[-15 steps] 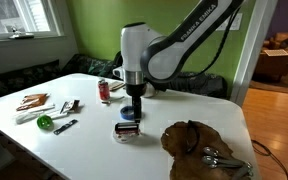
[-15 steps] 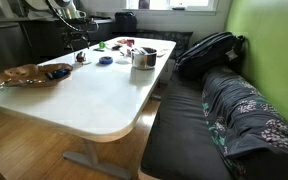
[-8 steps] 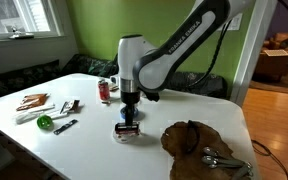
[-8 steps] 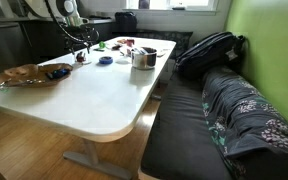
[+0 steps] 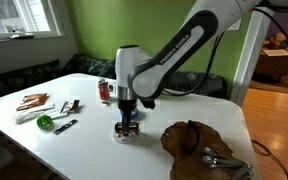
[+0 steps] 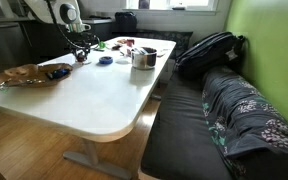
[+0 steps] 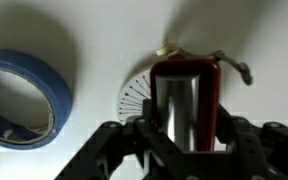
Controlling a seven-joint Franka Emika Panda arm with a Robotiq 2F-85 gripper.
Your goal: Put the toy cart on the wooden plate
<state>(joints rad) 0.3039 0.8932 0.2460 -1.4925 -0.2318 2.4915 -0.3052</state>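
The toy cart (image 7: pixel 187 98), boxy with red sides and a grey middle, rests on a flat white disc (image 7: pixel 134 95) on the white table. My gripper (image 7: pixel 187 126) has come straight down over it, and the jaws are closing on both of its sides. In both exterior views the gripper (image 5: pixel 127 122) (image 6: pixel 81 52) stands low on the table over the cart (image 5: pixel 127 130). The wooden plate (image 5: pixel 189 140) (image 6: pixel 19 76), dark brown and lobed, lies apart from it near the table's end, with small metal items on it.
A roll of blue tape (image 7: pixel 22 100) (image 6: pixel 105 60) sits close beside the cart. A red can (image 5: pixel 104 90), a green object (image 5: pixel 45 122) and small tools (image 5: pixel 34 101) lie further along. A metal pot (image 6: pixel 144 57) stands mid-table; a bench with a backpack (image 6: pixel 209 50) runs alongside.
The arm has come down onto the toy cart, and the jaws have gone from wide open to partly closed around its sides. The cart has not moved.
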